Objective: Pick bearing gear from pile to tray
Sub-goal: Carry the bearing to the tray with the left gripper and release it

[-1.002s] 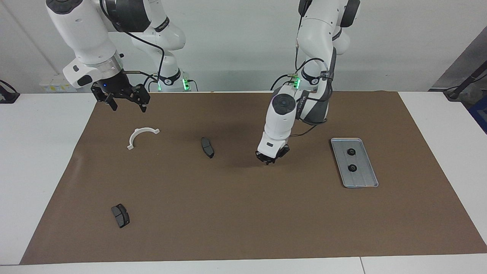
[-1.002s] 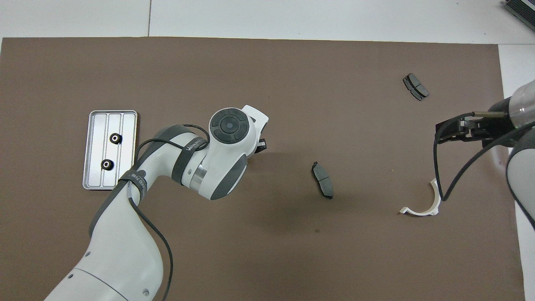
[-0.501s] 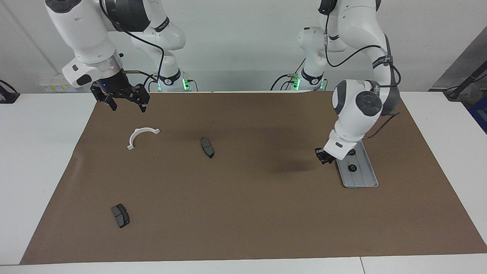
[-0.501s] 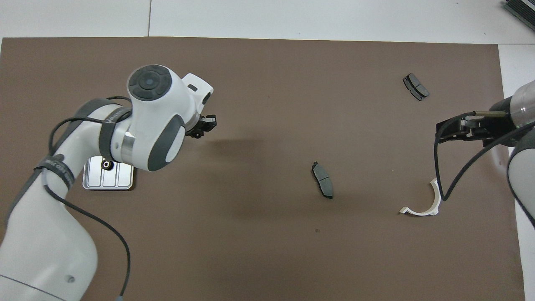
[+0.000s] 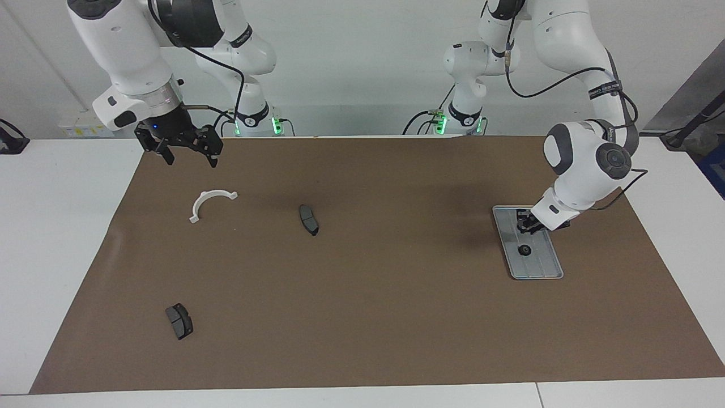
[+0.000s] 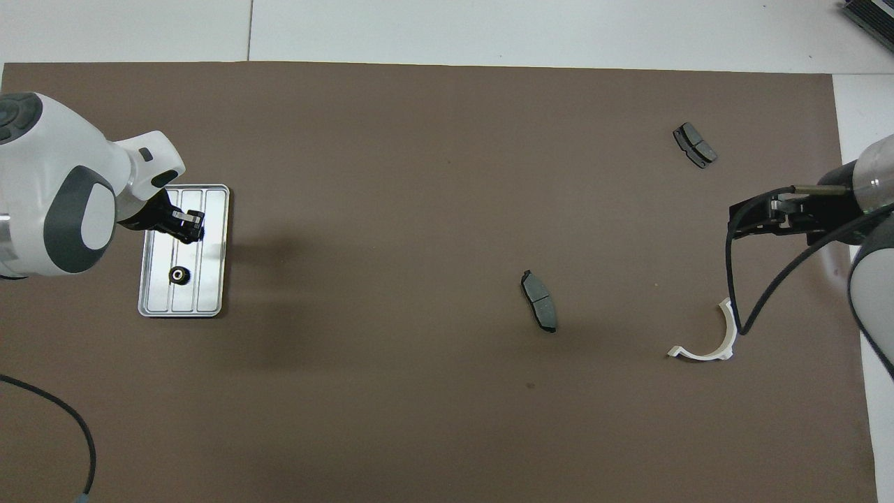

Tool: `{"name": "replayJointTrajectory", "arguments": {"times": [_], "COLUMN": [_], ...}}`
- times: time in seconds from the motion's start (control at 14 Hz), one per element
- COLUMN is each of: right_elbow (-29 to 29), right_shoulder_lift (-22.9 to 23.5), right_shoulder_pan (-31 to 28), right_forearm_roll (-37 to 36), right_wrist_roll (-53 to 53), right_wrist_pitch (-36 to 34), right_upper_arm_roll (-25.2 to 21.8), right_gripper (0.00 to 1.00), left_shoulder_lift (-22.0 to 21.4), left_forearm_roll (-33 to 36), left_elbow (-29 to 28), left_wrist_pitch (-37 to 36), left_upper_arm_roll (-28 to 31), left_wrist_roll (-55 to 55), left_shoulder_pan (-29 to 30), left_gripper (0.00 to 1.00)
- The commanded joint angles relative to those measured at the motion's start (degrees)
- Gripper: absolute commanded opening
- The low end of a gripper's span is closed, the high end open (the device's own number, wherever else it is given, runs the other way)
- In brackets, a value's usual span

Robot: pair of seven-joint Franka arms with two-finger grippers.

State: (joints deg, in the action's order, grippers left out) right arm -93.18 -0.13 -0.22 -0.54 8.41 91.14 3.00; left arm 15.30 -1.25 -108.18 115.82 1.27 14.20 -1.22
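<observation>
I see the desk [image 5: 362,351] under brown paper. The tray [image 5: 545,266] lies toward the left arm's end, two gears [image 5: 525,250] in it. My left pincer [image 5: 528,226] hangs over the tray, shut; what it holds I cannot tell. My right pincer [image 5: 190,154] waits, wide, above the white bracket [image 5: 208,203].

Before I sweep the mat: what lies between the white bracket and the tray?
One dark pad lies between white bracket and tray; otherwise bare mat, shown in the facing view.

- You had no text, label, brand, number or sign that could be read anywhere in either view.
- The band on the left arm [image 5: 605,89] carried marks too small to read.
</observation>
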Motion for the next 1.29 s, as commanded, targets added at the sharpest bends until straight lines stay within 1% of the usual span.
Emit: {"name": "replayJointTrajectory", "arguments": {"times": [0.0,0.14,0.29,0.36,0.5,0.57,0.79,0.86,1.0,1.07,1.15,1.22], "right_elbow": [-0.33,-0.33,-0.33,-0.33,-0.33,-0.33,-0.68,-0.68,-0.68,-0.68,-0.68,-0.68], "right_shoulder_lift": [-0.57,-0.57,-0.57,-0.57,-0.57,-0.57,-0.75,-0.75,-0.66,-0.66,-0.66,-0.57], "right_shoulder_pan": [-0.57,-0.57,-0.57,-0.57,-0.57,-0.31,-0.22,-0.22,-0.22,-0.22,-0.22,-0.22], "right_forearm_roll": [0.71,0.71,0.71,0.71,0.71,0.63,-0.43,-0.52,-2.53,-2.71,-2.72,-2.63], "right_wrist_roll": [-1.73,-1.73,-1.73,-1.73,-1.73,-1.47,-1.03,-0.94,-0.76,-0.68,-0.67,-0.67], "right_wrist_pitch": [0.44,0.44,0.44,0.44,0.88,0.71,1.58,1.67,2.37,2.46,2.46,2.46], "right_upper_arm_roll": [0.17,0.26,0.26,0.26,0.26,0.17,0.26,0.26,0.26,0.26,0.26,0.26], "right_gripper": [1.00,1.00,1.00,1.00,1.00,1.00,1.00,1.00,1.00,1.00,1.00,1.00], "left_shoulder_lift": [-4.30,-5.01,-5.10,-5.10,-5.19,-5.19,-5.54,-5.37,-4.84,-4.92,-5.10,-5.19], "left_forearm_roll": [0.11,0.11,0.11,0.11,0.19,0.19,0.19,0.19,0.28,0.28,0.28,0.28], "left_elbow": [-7.03,-8.45,-8.45,-8.45,-7.93,-6.88,-2.58,-0.39,3.40,4.37,5.16,6.65], "left_wrist_pitch": [3.97,4.15,3.89,3.71,3.45,3.36,1.17,-0.67,-3.75,-4.20,-4.38,-4.72], "left_upper_arm_roll": [-0.39,-0.39,-0.47,-0.47,-0.65,-0.48,-0.56,-0.56,-0.56,-0.56,-0.65,-0.74], "left_wrist_roll": [0.39,-0.05,-1.27,-2.85,-6.54,-7.16,-7.35,-7.35,-7.35,-7.35,-7.26,-7.26], "left_shoulder_pan": [0.08,0.08,-0.27,-0.79,-1.49,-1.76,-1.76,-1.76,-1.76,-1.76,-1.76,-1.76], "left_gripper": [0.24,0.24,0.25,0.28,0.48,0.55,0.69,0.75,0.79,0.81,0.87,0.96]}}
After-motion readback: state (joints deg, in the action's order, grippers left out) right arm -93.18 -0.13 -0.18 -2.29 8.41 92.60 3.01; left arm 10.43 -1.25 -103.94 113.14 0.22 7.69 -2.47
